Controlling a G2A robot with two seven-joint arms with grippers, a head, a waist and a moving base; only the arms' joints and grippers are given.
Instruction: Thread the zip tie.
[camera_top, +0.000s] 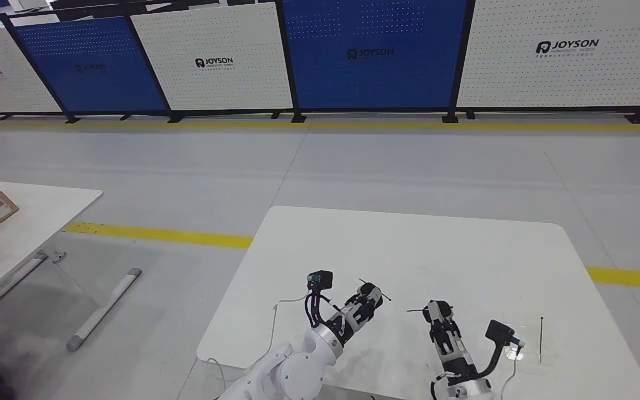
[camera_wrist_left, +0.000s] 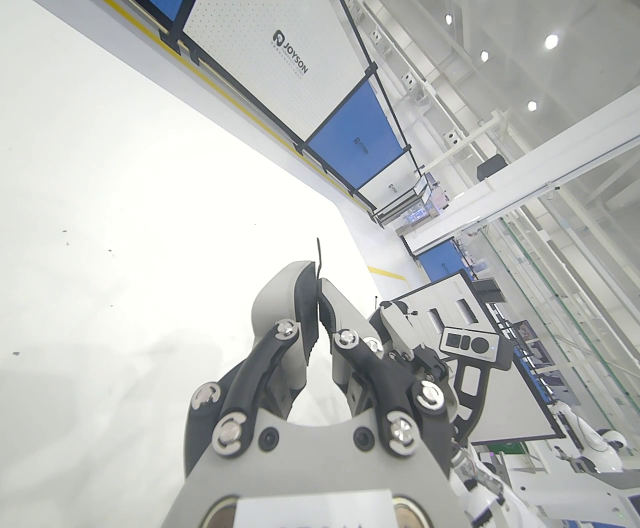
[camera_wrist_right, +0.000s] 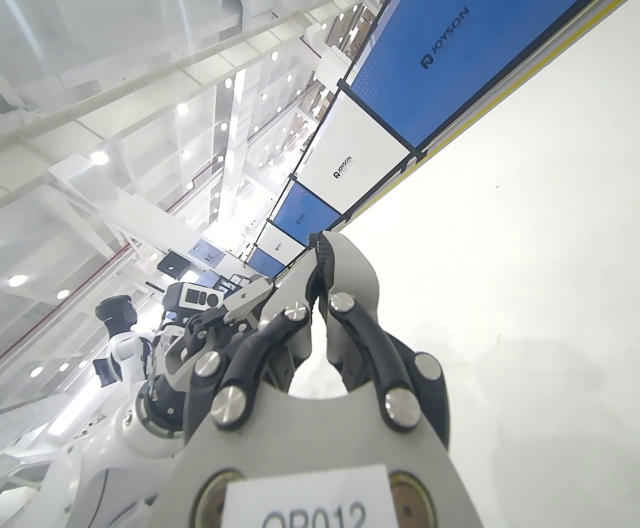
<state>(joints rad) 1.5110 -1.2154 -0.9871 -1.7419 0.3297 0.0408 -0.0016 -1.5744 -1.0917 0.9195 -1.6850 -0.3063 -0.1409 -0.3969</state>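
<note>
**Top view, then each wrist: both jaws pinching black plastic over the tabletop**

Top view: we are looking down on a white tabletop (camera_top: 450, 240), and both arms are hanging over its near part. The left gripper (camera_top: 370, 291) is pinching the zip tie (camera_top: 383, 294), and a short black length of it is sticking out past the fingertips towards the other arm. The right gripper (camera_top: 430, 309) is sitting just beside it, the two tips near but apart. A thin black end (camera_top: 413, 310) is poking from the right gripper towards the left one. We are not able to tell whether that end belongs to the same tie. Towards the right edge, well apart from both arms, a thin black strip (camera_top: 541, 335) is lying flat on the tabletop.

Left wrist view: the left gripper's (camera_wrist_left: 318, 287) jaws are pressing together on the zip tie (camera_wrist_left: 318, 255). Its flat black tail is standing out beyond the pads, over the tabletop (camera_wrist_left: 125, 200). The right gripper (camera_wrist_left: 392, 312) is showing just beside it.

Right wrist view: the right gripper's (camera_wrist_right: 317, 250) jaws are pressing pad to pad, with something dark caught at the very tip; we are finding it too small to name there. The left gripper (camera_wrist_right: 250, 292) is hovering close beside it, above the tabletop (camera_wrist_right: 500, 250).
</note>
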